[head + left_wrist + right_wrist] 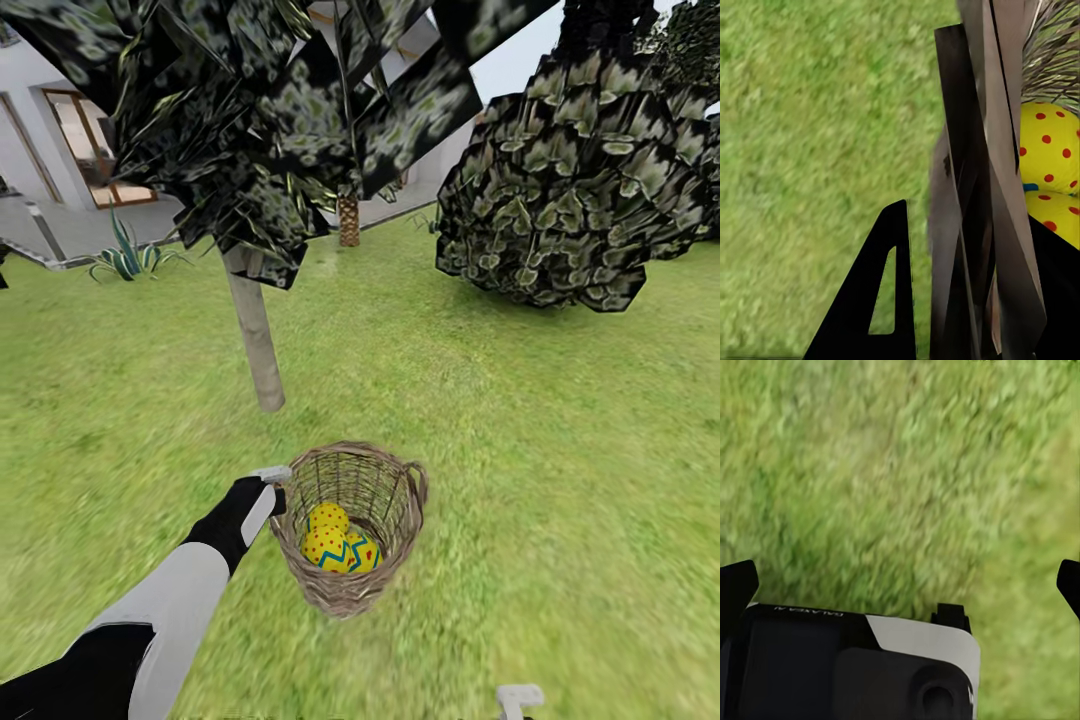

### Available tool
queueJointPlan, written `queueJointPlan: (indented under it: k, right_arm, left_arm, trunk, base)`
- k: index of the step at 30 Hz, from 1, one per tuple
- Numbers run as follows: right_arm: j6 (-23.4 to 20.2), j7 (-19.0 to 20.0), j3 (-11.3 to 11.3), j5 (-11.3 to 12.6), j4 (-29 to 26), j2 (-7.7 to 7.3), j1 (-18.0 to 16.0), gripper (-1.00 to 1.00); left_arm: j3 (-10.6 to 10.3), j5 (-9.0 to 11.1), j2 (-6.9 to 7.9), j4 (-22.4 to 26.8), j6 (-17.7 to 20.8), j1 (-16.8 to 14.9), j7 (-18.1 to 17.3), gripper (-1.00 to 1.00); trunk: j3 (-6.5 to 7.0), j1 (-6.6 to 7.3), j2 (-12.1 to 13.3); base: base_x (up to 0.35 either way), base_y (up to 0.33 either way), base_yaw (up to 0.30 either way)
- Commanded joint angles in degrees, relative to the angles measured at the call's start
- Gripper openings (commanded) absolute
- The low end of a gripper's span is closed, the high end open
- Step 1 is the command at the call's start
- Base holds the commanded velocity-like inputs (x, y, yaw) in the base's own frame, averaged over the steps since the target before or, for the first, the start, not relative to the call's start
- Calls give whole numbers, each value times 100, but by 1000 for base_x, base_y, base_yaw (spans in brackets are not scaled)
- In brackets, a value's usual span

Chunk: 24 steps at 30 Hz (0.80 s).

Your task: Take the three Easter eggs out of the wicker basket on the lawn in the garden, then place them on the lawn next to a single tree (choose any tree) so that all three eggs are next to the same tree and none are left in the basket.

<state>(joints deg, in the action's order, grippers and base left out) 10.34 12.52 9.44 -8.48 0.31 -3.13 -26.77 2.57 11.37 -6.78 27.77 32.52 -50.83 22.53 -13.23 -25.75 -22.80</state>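
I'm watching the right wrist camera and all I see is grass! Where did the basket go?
Observer: The head view shows the wicker basket held above the lawn just ahead, nearer your left arm.
Operator: Are the eggs inside it?
Observer: Yes, the three Easter eggs sit together at the bottom.
Operator: Is my other hand close?
Observer: The left end effector is right at the basket's rim, with wicker between its fingers in the left wrist view.
Operator: Is there a tree for the eggs?
Observer: A tree with a pale trunk stands just beyond the basket.
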Motion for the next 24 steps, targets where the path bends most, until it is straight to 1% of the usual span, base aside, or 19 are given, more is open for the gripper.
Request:
queueJointPlan:
  k: [1, 24]
  right_arm:
    - [21, 17, 49, -57, 5, -3, -4, 100]
    - [21, 17, 49, -57, 5, 3, -4, 100]
  left_arm:
    - [25, 85, -7, 9, 0, -6, 41, -100]
    - [25, 85, 11, 9, 0, -6, 41, -100]
  trunk:
    - [-15, -3, -12]
    - [-115, -3, -12]
  base:
    - [0, 0, 245]
    - [0, 0, 242]
